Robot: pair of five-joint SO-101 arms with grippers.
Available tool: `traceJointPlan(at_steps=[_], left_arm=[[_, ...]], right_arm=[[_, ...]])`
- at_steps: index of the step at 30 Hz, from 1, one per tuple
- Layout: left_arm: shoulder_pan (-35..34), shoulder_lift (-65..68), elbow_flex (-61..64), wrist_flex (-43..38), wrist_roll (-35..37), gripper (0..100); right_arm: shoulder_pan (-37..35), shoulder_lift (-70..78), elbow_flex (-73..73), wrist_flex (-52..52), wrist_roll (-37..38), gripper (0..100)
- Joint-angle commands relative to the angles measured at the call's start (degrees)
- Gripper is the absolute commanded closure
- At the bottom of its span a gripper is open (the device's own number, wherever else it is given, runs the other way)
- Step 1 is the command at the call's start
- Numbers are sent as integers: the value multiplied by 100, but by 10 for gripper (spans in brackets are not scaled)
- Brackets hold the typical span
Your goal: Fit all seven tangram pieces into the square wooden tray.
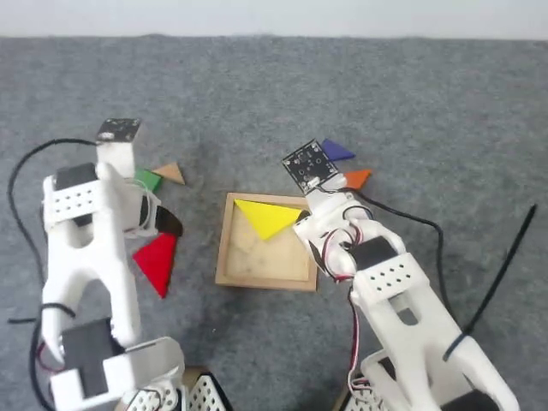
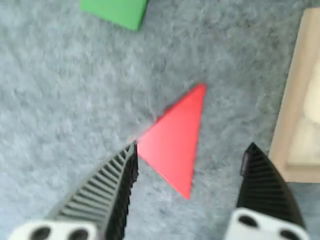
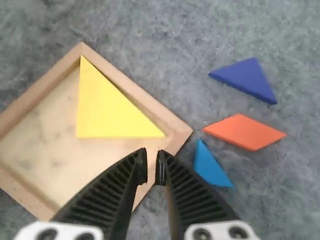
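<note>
The square wooden tray lies mid-table with a yellow triangle in its far corner. My right gripper is shut and empty, just above the tray's rim beside the yellow triangle. A dark blue triangle, an orange parallelogram and a small light blue triangle rest on the carpet close by. My left gripper stands open over a red triangle, one finger on each side. A green piece lies beyond it.
Near the green piece, left of the tray, sits a tan triangle. The red triangle lies between the left arm and the tray. Black cables trail at the far left and far right. Grey carpet covers the table.
</note>
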Motion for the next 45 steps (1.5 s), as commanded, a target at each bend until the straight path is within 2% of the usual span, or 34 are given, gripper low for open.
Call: traceJointPlan(at_steps=[1, 6, 10, 16, 20, 27, 37, 42, 45], left_arm=[[105, -360, 558, -501, 123, 687], [554, -352, 1587, -1222, -105, 686], [703, -352, 1754, -1565, -114, 686], [88, -352, 1367, -1565, -193, 686], [-396, -299, 1270, -1591, -624, 685], [-536, 141, 1244, -1890, -1134, 685], [-563, 615, 901, -1240, -1064, 685], [-563, 686, 927, -1160, -369, 685], [-536, 686, 1112, -1275, -220, 686]], right_arm=[[75, 286, -448, 84, -88, 954], [84, 708, -651, 75, -70, 954], [84, 831, -651, 22, -70, 954], [84, 857, -651, -136, -70, 955], [84, 857, -642, -136, -70, 955], [84, 857, -642, -136, -70, 954], [84, 857, -642, -136, -70, 954], [84, 857, -642, -136, -70, 954], [75, 848, -633, -136, -70, 954]])
